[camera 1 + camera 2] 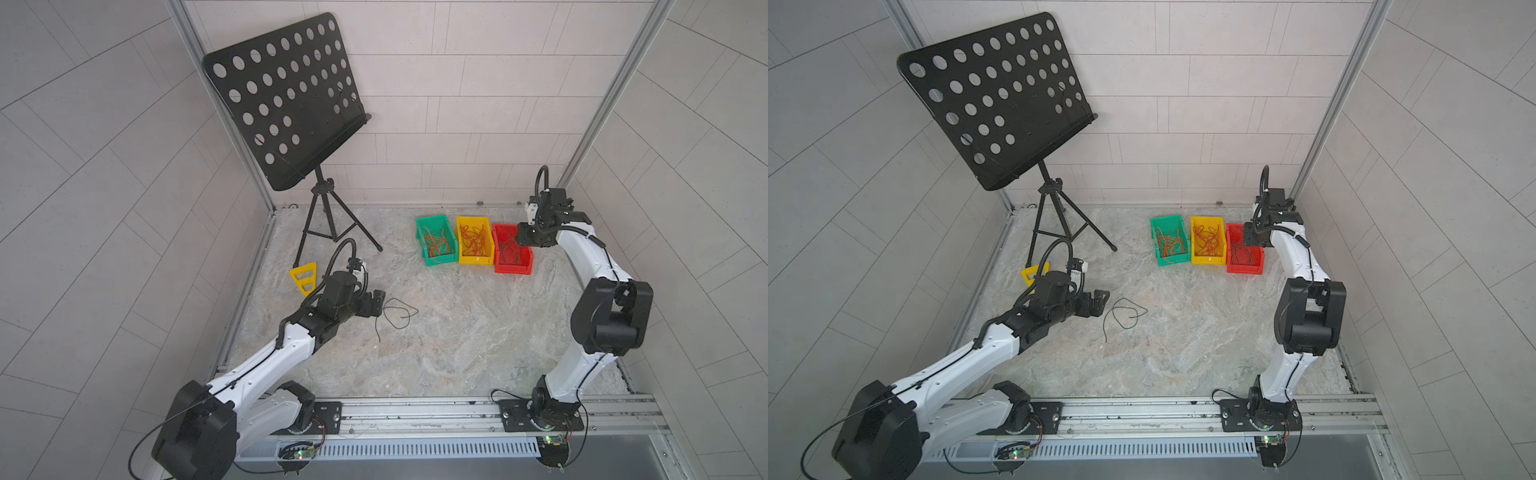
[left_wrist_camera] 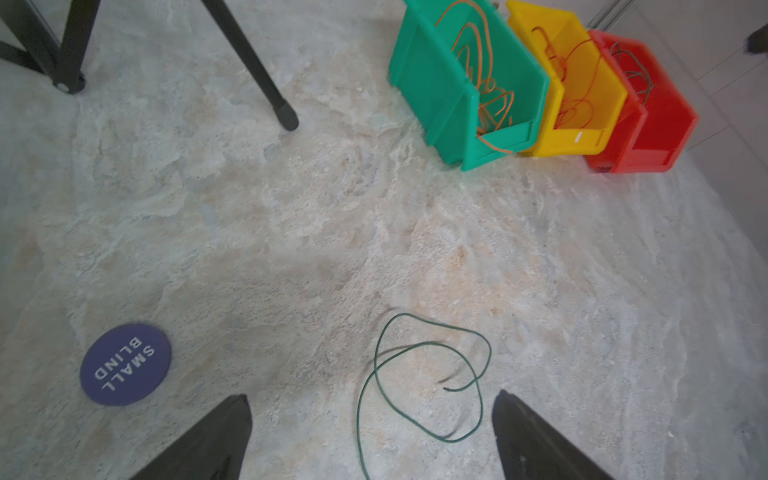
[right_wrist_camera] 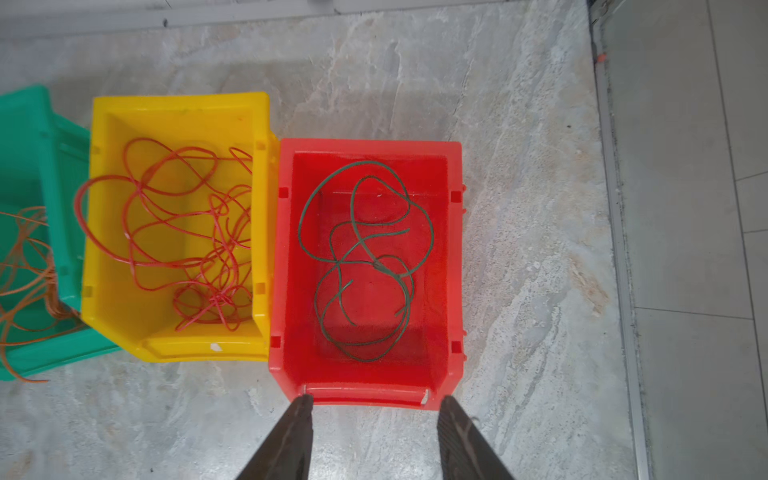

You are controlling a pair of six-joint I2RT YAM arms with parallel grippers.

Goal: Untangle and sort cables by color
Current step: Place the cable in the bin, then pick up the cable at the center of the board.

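Observation:
One loose dark cable (image 1: 397, 313) (image 1: 1125, 313) lies coiled on the table. My left gripper (image 1: 380, 301) (image 1: 1104, 298) hangs just left of it, open; in the left wrist view the cable (image 2: 419, 374) loops ahead of and between the spread fingers of the gripper (image 2: 372, 395). My right gripper (image 1: 519, 237) (image 3: 376, 397) hovers over the red bin (image 3: 365, 395), open and empty. Dark cables (image 3: 365, 257) lie in that bin. Red cables (image 3: 187, 232) fill the yellow bin (image 3: 178, 349), and orange cables (image 3: 25, 266) the green bin (image 3: 25, 108).
The three bins stand side by side at the back: green (image 1: 430, 259), yellow (image 1: 476, 260), red (image 1: 513, 269). A black music stand (image 1: 286, 99) on a tripod (image 1: 332, 224) stands at the back left. A yellow triangular piece (image 1: 305, 276) and a purple disc (image 2: 124, 363) lie near my left arm.

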